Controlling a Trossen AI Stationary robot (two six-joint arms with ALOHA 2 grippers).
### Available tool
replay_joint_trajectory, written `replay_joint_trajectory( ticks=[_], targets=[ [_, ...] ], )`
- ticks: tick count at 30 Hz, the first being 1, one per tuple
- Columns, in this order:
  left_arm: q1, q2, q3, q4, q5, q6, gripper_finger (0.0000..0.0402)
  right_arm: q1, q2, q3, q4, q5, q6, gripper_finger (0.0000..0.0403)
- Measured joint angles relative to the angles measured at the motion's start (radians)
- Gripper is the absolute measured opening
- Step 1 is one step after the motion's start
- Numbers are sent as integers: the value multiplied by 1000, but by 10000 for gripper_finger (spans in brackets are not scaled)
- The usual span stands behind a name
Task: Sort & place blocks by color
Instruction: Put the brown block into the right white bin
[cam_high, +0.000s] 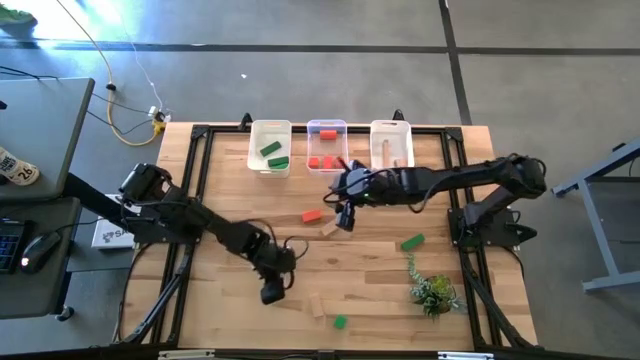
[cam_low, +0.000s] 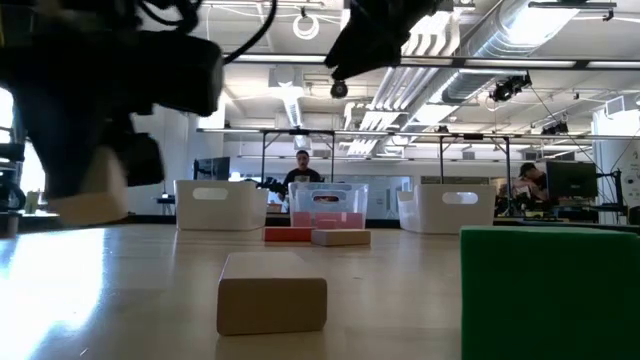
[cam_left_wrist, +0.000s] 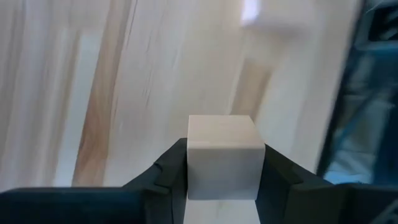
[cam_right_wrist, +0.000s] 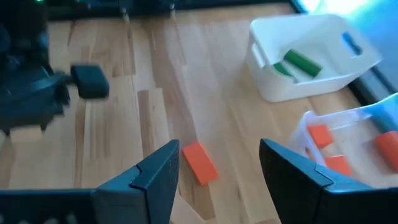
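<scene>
We saw three bins along the table's far edge: the left bin (cam_high: 270, 147) held green blocks (cam_high: 272, 154), the middle bin (cam_high: 326, 146) red blocks (cam_high: 322, 161), the right bin (cam_high: 391, 143) a pale wood block (cam_high: 386, 153). The left end effector (cam_left_wrist: 222, 180) was clenched on a pale wood cube (cam_left_wrist: 223, 157) above the table's near half. The right end effector (cam_right_wrist: 217, 171) hung released above a red block (cam_right_wrist: 199, 162) near the bins.

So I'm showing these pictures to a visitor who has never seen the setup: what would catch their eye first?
Probably the left gripper, its jaws clamped on a pale wooden cube above the table's near-left part. Next, the three bins in a row at the far edge, green blocks in the left one and red blocks in the middle. The right gripper hangs open over a loose red block in front of them.
</scene>
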Motion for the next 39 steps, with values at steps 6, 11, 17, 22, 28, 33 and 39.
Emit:
replay_joint_trajectory(
  ticks=[6, 11, 17, 22, 28, 33, 39],
  targets=[
    [85, 0, 0, 201, 84, 44, 109, 51, -67, 0, -54, 8, 42, 209],
    [142, 0, 1, 381, 124, 53, 111, 115, -84, 0, -126, 48, 70, 209],
    [187, 0, 1, 540, 142, 52, 110, 195, -83, 0, -210, 129, 120, 209],
    [206, 0, 1, 608, 145, 29, 112, 255, -83, 0, -205, 184, 129, 209],
    [207, 0, 1, 699, 117, 13, 112, 329, -83, 0, -193, 190, 131, 209],
    [212, -1, 2, 803, 111, -18, 112, 388, -89, 0, -169, 202, 135, 209],
    [217, -1, 2, 903, 104, -54, 113, 457, -89, 0, -134, 222, 136, 209]
  ],
)
